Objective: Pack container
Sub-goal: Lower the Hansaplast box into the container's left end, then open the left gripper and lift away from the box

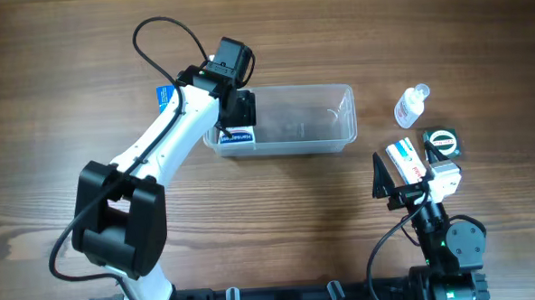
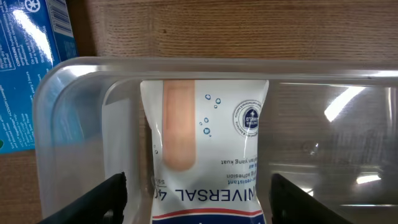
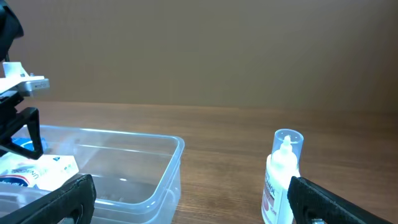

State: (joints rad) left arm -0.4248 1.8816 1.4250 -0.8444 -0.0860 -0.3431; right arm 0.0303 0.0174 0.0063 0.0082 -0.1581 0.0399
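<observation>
Container (image 1: 307, 121) rests upright on the wood-grain counter (image 1: 65, 68), opening upward, long axis left-right in the overhead view. Left pincer (image 2: 200, 200) sits over its left end, spread apart astride a plaster box (image 2: 205, 124) inside. Right pincer (image 3: 199, 205): apart, empty, near a bottle (image 3: 283, 174).

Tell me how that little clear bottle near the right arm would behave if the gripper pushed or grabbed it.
The bottle stands upright, tall and narrow, so a sideways push would probably tip it; being round, it might then roll. Its smooth plastic looks slippery, so a grip on the body seems safer than on the clear cap.
</observation>
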